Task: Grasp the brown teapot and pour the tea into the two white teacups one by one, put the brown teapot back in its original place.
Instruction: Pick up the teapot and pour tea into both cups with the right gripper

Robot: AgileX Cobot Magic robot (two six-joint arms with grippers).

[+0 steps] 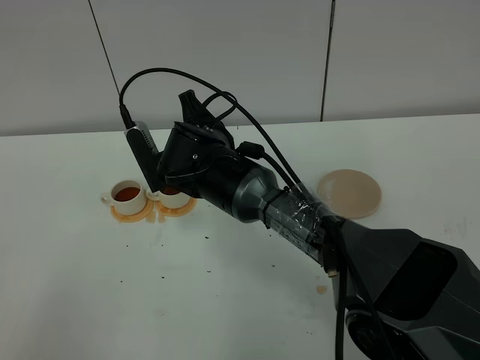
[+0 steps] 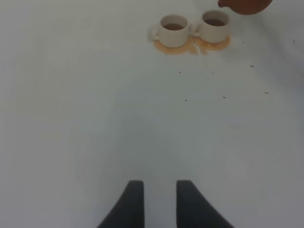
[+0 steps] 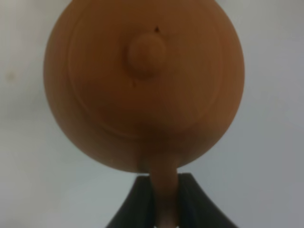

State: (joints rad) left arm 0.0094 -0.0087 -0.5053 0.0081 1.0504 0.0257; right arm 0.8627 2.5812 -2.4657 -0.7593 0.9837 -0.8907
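Reddish-brown round clay teapot (image 3: 142, 85) hung pinched by its loop handle in the right gripper (image 3: 164, 199), above the two small cream-white teacups (image 2: 194, 27) on orange coasters (image 2: 192, 45). Left gripper (image 2: 159, 202) sat empty, jaws narrowly apart. Round beige saucer (image 1: 349, 193) lay bare far right.

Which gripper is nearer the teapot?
Right. The right gripper is shut on the teapot handle; the left gripper hangs over bare table, well back from it.
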